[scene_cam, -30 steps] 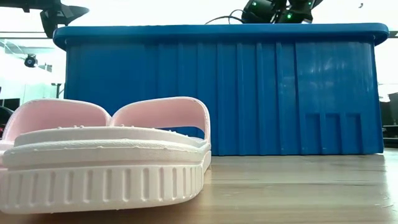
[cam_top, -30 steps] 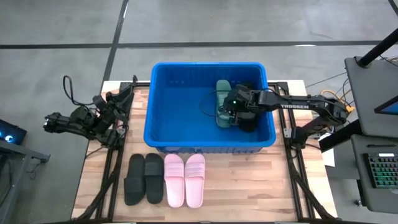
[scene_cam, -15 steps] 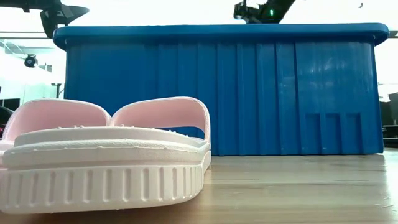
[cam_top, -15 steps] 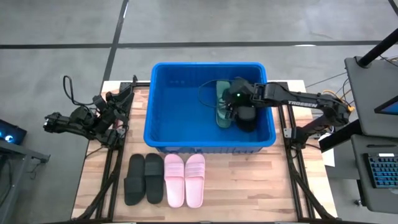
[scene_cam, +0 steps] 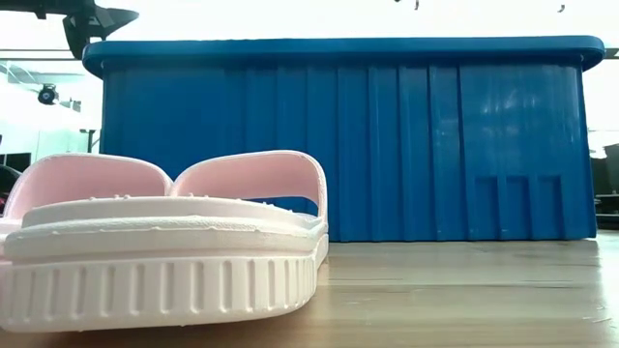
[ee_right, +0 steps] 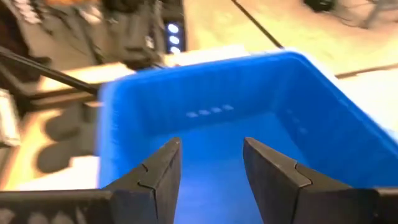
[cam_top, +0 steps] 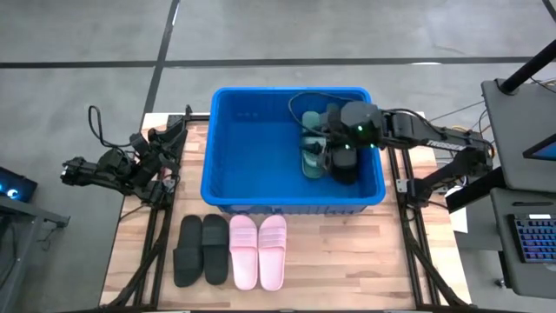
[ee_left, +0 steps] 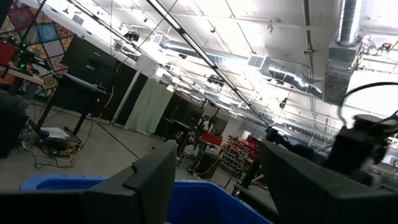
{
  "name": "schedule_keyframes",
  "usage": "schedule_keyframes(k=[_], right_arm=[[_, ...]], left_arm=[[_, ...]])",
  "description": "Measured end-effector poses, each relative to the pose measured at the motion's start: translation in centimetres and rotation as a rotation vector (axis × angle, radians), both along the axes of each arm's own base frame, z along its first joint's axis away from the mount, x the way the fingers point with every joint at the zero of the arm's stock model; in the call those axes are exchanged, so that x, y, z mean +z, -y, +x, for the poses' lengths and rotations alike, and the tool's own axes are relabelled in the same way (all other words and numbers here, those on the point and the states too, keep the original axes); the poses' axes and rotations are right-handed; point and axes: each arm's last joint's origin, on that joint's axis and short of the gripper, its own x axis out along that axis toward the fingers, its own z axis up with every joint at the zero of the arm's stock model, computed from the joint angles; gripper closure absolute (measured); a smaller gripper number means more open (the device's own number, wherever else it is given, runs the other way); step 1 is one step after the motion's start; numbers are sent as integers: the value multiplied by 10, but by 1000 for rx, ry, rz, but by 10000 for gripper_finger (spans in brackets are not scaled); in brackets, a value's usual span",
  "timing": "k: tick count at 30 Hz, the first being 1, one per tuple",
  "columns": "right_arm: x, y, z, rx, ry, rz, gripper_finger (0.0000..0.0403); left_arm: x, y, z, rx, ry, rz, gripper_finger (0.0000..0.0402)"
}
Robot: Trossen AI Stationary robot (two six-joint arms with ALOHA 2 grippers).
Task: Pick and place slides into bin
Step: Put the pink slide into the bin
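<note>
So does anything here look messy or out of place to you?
Nothing stands out. The black pair and pink pair lie in a tidy row before the bin, with a green slide inside beside the open, empty right gripper.

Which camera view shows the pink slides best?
The high view: the pink slides lie whole, side by side, in front of the bin. The low view shows one only from the end. The right wrist view gives a blur; the left none.

Your left tool has its two dark fingers spread apart with nothing between them, pointing up across the room. Below and between them you see the blue rim of the bin. Beyond are ceiling lights, a duct and, nearer, the other arm.
</note>
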Motion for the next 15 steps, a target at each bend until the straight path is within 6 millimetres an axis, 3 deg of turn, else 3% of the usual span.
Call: schedule_keyframes(k=[7, 15], right_arm=[[16, -65, 5, 157, 94, 41, 254], [9, -150, 21, 234, 118, -161, 259]], left_arm=[[0, 0, 0, 0, 0, 0, 185], [-1, 0, 1, -1, -9, 2, 185]])
